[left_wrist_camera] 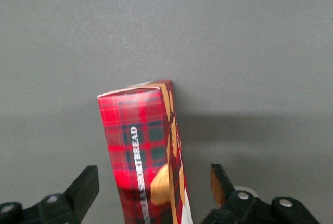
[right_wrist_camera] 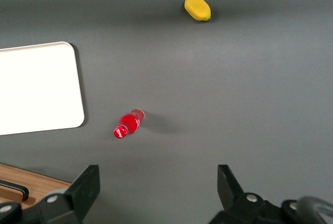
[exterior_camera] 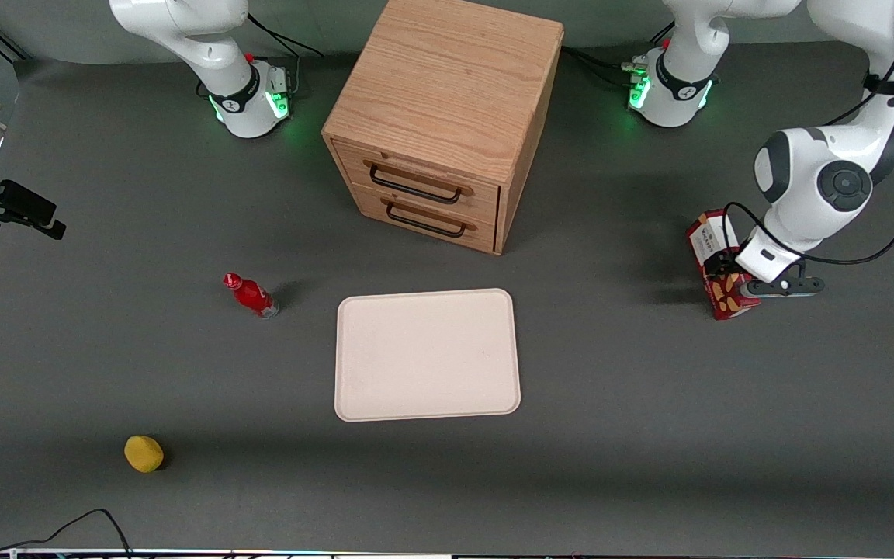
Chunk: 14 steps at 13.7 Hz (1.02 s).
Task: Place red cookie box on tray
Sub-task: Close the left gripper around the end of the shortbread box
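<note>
Red cookie box point(exterior_camera: 715, 268) stood on end on the dark grey table point(exterior_camera: 610, 466) toward the working arm's end, well apart from the cream-beige tray point(exterior_camera: 427, 355), at roughly three o'clock from it in the front view and a little farther from the camera. Its tartan side and tan cookie pictures showed in the left wrist view point(left_wrist_camera: 143, 156), where it rose between the two black fingers point(left_wrist_camera: 83, 187) with open table visible on each side of it, so the left gripper point(exterior_camera: 726, 268) was spread wide around the box and had not closed on it. In the front view the gripper sat low at the box, about halfway up its height. The tray lay flat near the middle of the table with nothing on it. At twelve o'clock from the tray stood a wooden two-drawer cabinet point(exterior_camera: 447, 116) with black handles, its drawers shut and facing the front camera. A small red bottle point(exterior_camera: 251, 295) stood tilted at about nine o'clock from the tray, near it, and a yellow lemon-like object point(exterior_camera: 143, 453) lay toward the parked arm's end, at about eight o'clock from the tray and nearer the camera. The surface was a plain matte grey sheet with soft shadows under the cabinet and arm; a black cable point(exterior_camera: 82, 528) curled at the near edge.
</note>
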Available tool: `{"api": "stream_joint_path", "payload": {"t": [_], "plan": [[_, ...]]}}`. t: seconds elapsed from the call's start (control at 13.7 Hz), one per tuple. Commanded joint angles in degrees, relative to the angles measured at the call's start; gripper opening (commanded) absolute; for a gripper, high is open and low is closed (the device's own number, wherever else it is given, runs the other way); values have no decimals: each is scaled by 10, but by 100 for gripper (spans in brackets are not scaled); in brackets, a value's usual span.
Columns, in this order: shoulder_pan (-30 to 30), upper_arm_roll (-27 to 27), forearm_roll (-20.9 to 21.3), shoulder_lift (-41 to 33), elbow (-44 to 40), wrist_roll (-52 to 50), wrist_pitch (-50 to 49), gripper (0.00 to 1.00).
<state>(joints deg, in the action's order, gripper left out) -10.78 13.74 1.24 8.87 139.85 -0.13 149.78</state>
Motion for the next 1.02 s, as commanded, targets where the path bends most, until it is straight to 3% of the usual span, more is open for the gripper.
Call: {"api": "stream_joint_path", "payload": {"t": [0.0, 0.29, 0.44, 0.73, 0.95], "plan": [[1, 1, -30, 3, 14, 4, 24, 88], [1, 1, -32, 3, 15, 4, 24, 32], [1, 0, -33, -3, 17, 4, 19, 12], [1, 0, -34, -49, 15, 3, -43, 8], [-5, -3, -35, -109, -14, -7, -162, 8]]}}
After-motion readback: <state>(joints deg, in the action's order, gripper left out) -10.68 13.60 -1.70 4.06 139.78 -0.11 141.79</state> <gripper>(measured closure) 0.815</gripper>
